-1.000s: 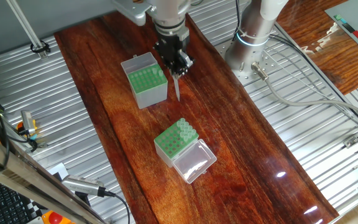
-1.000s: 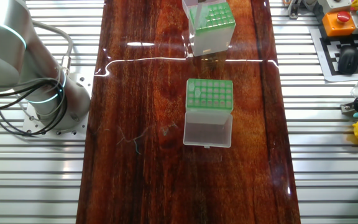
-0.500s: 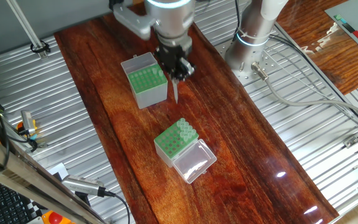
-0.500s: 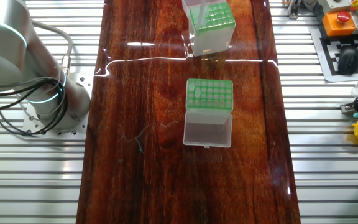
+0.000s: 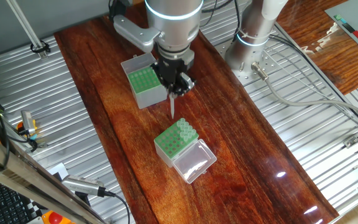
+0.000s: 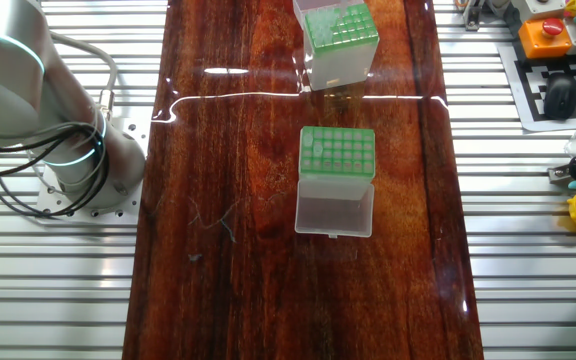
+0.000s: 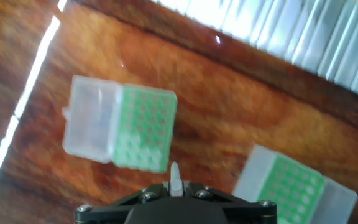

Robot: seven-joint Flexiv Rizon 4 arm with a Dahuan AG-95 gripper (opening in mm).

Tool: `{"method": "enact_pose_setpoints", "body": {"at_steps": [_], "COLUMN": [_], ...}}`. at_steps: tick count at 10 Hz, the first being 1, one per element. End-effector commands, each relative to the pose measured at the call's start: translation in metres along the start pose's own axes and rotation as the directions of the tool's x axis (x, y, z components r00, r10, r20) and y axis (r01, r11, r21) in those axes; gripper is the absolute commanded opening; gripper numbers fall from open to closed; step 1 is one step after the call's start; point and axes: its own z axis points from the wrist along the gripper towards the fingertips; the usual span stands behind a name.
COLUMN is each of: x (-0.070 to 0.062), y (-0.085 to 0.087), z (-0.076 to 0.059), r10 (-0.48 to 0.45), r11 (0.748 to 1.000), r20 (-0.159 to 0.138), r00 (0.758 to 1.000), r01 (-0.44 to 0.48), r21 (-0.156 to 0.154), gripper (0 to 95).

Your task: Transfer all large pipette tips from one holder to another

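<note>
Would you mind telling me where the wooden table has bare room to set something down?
Bare wood lies along both long sides of the taller holder and the lidded holder, and beyond its clear lid. The strip between the boxes is bare too: the gripper holds a pipette tip well above it.

Upright tip above the gap between two holders

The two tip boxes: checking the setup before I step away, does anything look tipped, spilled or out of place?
Nothing stands out. The taller box and the lidded box both sit upright on the table, no loose tips lie around, and the tool holds one tip pointing down.
</note>
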Motion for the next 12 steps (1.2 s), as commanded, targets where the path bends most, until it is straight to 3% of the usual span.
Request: {"method": "enact_pose_setpoints", "body": {"at_steps": [1, 12], "x": [-0.005, -0.009], "y": [0.008, 0.022], "z": [0.006, 0.033], "r10": [0.034, 0.074], "r11": [0.999, 0.997], "r20": [-0.019, -0.007], "r00": [0.999, 0.997], "r01": [-0.034, -0.074], "r21": [0.004, -0.001], "gripper": [0.0, 0.0]}}
